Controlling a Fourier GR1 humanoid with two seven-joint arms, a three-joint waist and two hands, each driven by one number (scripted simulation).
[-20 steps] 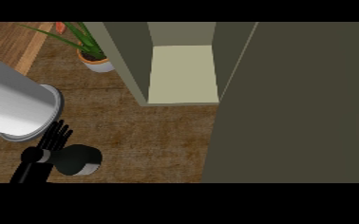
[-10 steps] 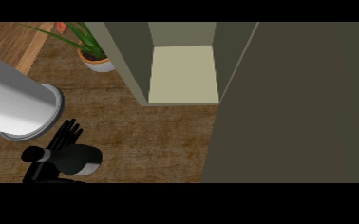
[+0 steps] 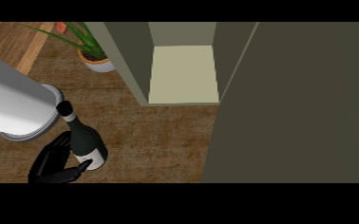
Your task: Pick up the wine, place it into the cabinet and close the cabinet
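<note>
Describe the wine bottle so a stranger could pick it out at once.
Start at the open cabinet in the middle of the wooden counter, then look down and left. There the wine bottle is gripped by a black hand, beside a large grey cylinder. It is the only dark, narrow-necked object; the potted plant is leafy.

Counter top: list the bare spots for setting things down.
Free: the brown counter between the dark wine bottle and the open cabinet; also the cabinet's pale shelf. Crowded: the left, with the grey cylinder, potted plant and left hand.

open counter leads to cabinet opening; open door walls right, plant left
</note>
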